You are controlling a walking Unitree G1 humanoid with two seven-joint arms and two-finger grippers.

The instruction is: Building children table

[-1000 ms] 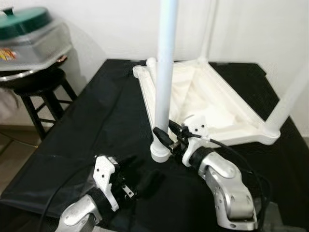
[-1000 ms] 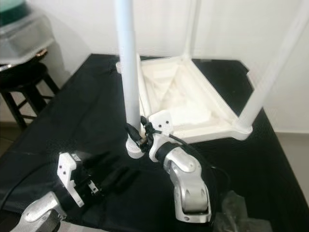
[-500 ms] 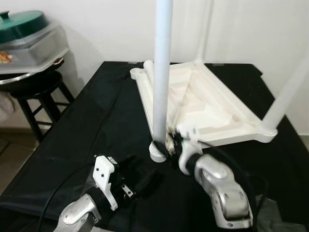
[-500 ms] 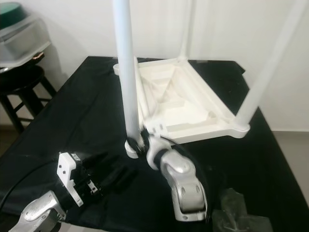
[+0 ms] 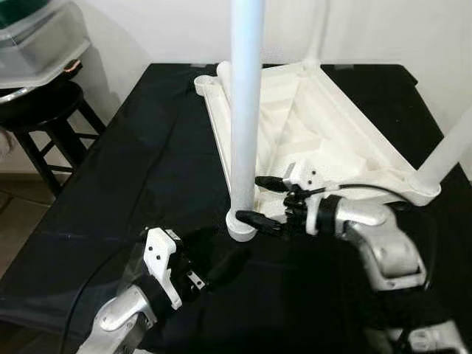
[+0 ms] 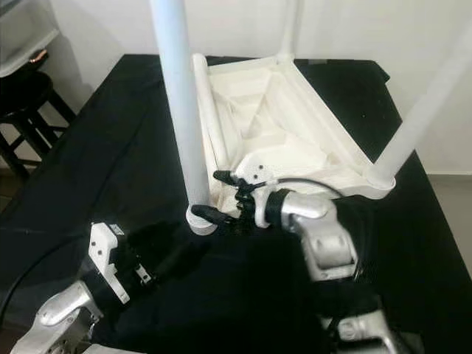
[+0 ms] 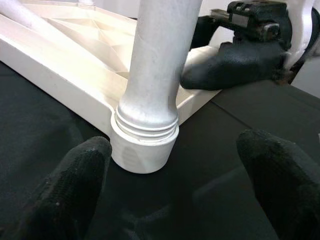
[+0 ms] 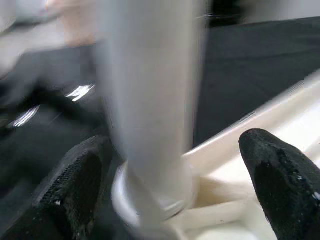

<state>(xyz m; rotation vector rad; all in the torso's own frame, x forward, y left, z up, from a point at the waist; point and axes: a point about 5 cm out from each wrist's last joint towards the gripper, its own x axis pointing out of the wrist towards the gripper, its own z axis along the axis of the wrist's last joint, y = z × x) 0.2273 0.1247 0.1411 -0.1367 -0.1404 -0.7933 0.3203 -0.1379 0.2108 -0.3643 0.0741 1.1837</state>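
A white plastic children's table (image 5: 332, 136) lies upside down on a black cloth (image 5: 133, 162). Its near-left leg (image 5: 245, 110) stands upright in the corner socket (image 5: 242, 225). My right gripper (image 5: 259, 200) reaches in from the right and stands open, one finger on either side of the leg (image 8: 150, 90) just above the socket. My left gripper (image 5: 221, 258) hovers low over the cloth in front of the socket (image 7: 144, 145). It is open with nothing between its fingertips (image 7: 70, 185).
Two more white legs stand up at the near right corner (image 5: 450, 147) and the far corner (image 5: 317, 29). A black stool (image 5: 44, 110) with a grey bin (image 5: 37, 37) stands off the left edge. A white wall is behind.
The camera has shifted. My right forearm has swung out to the right, and the gripper now meets the leg from the side with spread fingers. The left gripper has hardly moved.
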